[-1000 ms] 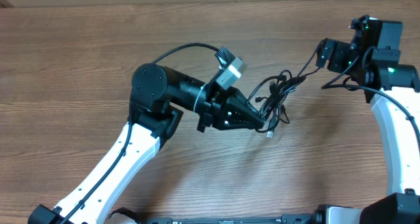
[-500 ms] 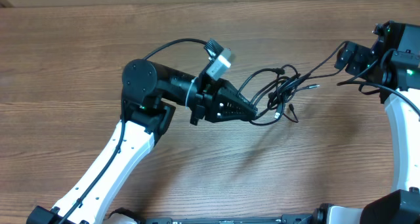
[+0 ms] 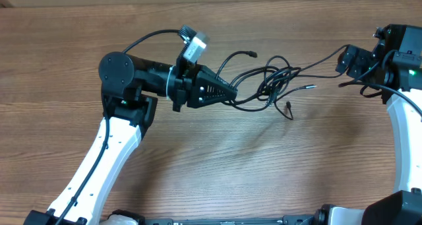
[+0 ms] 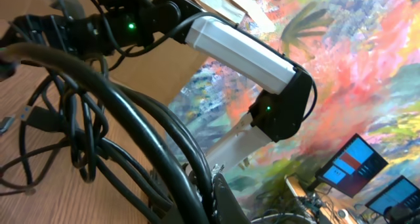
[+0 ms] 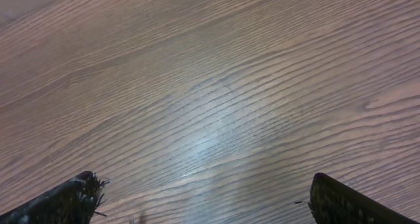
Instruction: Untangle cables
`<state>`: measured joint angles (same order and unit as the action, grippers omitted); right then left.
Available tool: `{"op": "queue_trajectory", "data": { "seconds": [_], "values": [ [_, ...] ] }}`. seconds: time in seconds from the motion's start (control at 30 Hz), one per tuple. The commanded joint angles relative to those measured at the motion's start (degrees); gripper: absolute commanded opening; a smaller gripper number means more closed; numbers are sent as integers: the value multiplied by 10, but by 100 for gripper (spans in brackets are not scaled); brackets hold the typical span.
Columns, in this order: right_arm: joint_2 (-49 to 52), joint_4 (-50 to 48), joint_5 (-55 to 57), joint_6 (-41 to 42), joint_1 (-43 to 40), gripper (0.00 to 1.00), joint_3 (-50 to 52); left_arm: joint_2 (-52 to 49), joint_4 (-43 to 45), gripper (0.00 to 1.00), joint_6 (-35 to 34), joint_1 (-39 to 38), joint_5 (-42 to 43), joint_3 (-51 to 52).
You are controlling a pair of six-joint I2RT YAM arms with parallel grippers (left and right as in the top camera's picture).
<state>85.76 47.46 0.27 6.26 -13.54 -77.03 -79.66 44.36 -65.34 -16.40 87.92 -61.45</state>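
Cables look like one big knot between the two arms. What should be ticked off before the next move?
1. Left jaws shut on the cables: ok.
2. Right jaws open, nothing between them in the wrist view: ok.
3. Cables separated: not ok, a knotted clump sits just past the left jaws.
4. Strand reaching toward the right arm, free or snagged there: cannot tell.
5. Loose plug end in view below the clump: ok.
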Motion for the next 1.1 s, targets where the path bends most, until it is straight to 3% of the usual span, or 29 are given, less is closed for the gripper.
{"op": "queue_trajectory", "data": {
  "seconds": [0.0,0.23,0.4,0.8,1.07],
  "values": [
    [-3,-5,37,22,-13,100,-2,12,5,4,-11,7,26,-6],
    [-3,10,40,45,-13,100,-2,12,5,4,-5,8,26,-6],
    [-3,13,116,107,-13,100,-2,12,5,4,-7,8,26,-6],
    [-3,-54,132,107,-13,100,-3,12,5,4,-40,-5,26,-6],
    [-13,-42,15,52,-13,100,-7,12,5,4,-39,-5,13,-6]
  ]
}}
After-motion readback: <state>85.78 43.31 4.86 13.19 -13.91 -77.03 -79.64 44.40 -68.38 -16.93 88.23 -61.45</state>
